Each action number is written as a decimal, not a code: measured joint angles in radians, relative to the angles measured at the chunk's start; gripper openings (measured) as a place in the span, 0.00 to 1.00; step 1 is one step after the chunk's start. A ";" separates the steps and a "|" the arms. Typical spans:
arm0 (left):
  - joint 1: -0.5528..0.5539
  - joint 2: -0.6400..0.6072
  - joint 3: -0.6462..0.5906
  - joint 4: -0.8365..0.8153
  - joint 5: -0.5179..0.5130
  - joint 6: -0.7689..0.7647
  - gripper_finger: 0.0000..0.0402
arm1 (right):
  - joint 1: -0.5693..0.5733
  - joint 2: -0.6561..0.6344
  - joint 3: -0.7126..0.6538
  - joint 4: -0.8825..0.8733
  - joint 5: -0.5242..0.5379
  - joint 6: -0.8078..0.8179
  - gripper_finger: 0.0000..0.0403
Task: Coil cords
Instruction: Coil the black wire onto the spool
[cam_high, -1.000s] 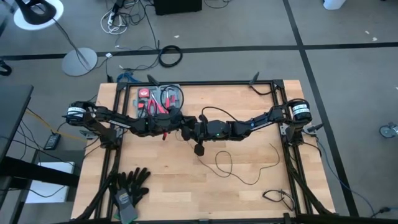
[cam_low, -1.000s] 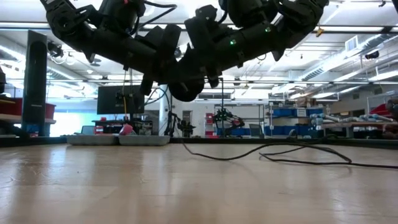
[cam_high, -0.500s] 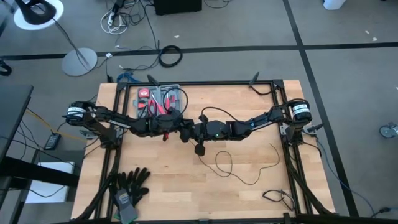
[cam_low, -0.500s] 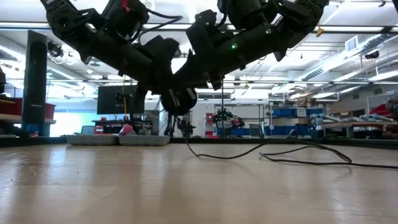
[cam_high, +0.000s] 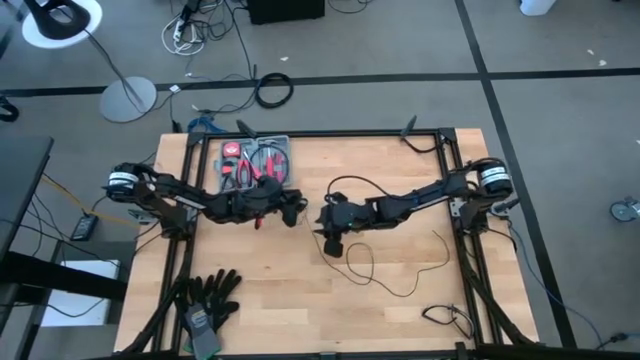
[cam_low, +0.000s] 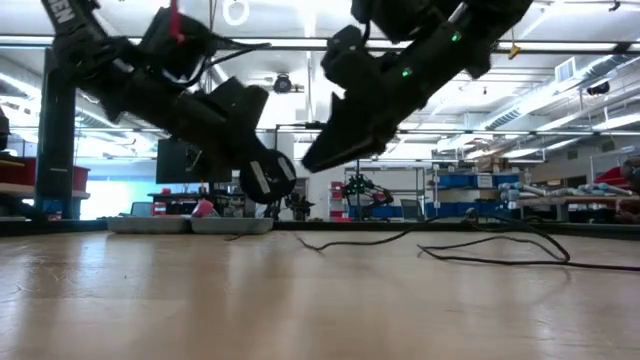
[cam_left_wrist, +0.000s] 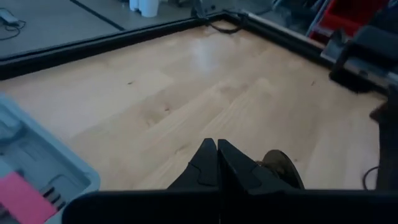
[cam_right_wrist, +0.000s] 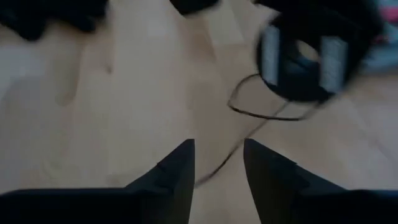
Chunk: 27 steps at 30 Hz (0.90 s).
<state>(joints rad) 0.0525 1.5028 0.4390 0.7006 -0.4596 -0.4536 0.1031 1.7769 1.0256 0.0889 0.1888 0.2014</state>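
Right claw (cam_right_wrist: 217, 163) hung over mid-table with fingers parted, empty; left claw (cam_left_wrist: 217, 163) pinched shut on nothing. Cords (cam_high: 372, 268) lay loose on the table (cam_high: 270, 300) beside the right claw, still uncoiled. Probably needed next: a fresh grip on the wire.

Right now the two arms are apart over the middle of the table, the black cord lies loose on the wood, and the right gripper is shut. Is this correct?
One detail is wrong: the right gripper is open. The right wrist view shows a clear gap between its two fingers. The rest holds: in the high view the arms are apart mid-table, and the cord lies loose on the wood.
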 joint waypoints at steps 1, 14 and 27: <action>0.000 0.000 -0.024 0.043 0.000 -0.001 0.00 | 0.002 -0.017 0.000 -0.035 0.017 0.006 0.34; 0.000 0.000 -0.218 0.409 -0.001 0.008 0.00 | 0.131 -0.304 -0.389 0.139 0.441 0.169 0.22; 0.000 0.000 -0.211 0.500 0.000 0.220 0.00 | -0.082 0.137 -0.561 1.324 0.150 0.136 0.21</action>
<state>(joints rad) 0.0525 1.5024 0.2279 1.2007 -0.4599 -0.2341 0.0208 1.9142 0.4649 1.4134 0.3386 0.3376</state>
